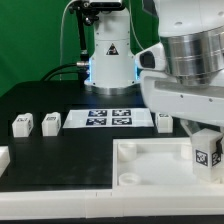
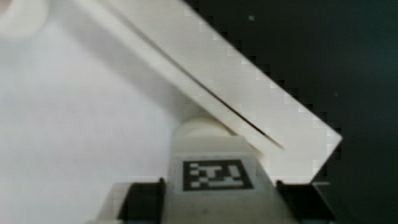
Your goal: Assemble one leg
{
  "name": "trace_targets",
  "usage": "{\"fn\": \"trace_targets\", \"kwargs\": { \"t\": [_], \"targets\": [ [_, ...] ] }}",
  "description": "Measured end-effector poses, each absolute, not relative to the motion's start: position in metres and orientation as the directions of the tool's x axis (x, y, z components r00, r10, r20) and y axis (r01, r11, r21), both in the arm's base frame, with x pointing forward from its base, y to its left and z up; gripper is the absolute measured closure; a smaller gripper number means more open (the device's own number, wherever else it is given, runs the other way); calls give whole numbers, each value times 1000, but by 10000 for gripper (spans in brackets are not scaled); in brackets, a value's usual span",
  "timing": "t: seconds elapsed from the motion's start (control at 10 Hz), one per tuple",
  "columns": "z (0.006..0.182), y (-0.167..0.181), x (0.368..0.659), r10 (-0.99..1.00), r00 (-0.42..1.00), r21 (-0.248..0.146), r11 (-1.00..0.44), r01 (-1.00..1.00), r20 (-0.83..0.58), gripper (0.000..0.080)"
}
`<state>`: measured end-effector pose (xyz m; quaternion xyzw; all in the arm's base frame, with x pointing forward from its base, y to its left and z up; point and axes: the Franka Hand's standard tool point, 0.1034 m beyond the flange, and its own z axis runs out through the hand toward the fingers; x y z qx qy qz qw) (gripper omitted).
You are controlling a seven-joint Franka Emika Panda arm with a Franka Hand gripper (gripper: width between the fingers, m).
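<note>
Grips leg [image 1: 207, 150] upright, gripper [image 2: 221, 200] fingers closed on its sides, over white tray part [image 1: 150, 160] at worktop's front corner, the exterior view's right. Shows spare legs [image 1: 22, 125], [image 1: 50, 122], [image 1: 163, 120] flanking marker board [image 1: 108, 118] mid-worktop.

tags: leg [image 1: 207, 152], marker board [image 1: 108, 119] | triangle sign: robot base [image 1: 110, 60] | text: none

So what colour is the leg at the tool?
The leg is white with a black-and-white square tag; clearest in the wrist view.
</note>
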<state>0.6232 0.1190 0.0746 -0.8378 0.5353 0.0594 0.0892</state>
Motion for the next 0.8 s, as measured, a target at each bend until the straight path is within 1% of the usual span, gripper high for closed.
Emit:
{"fn": "trace_targets", "kwargs": {
  "t": [0.1,0.3,0.4,0.7,0.8],
  "targets": [
    [76,120,625,-934,287,-61,-280,-958,-213,503],
    [76,122,627,-971,47,-12,-45,-999,-234,503],
    [76,121,628,-970,-27,2,28,-1000,-240,503],
    [76,122,627,-971,-17,1,17,-1000,-240,503],
    [75,122,627,-970,48,-13,-46,-999,-240,327]
  ]
}}
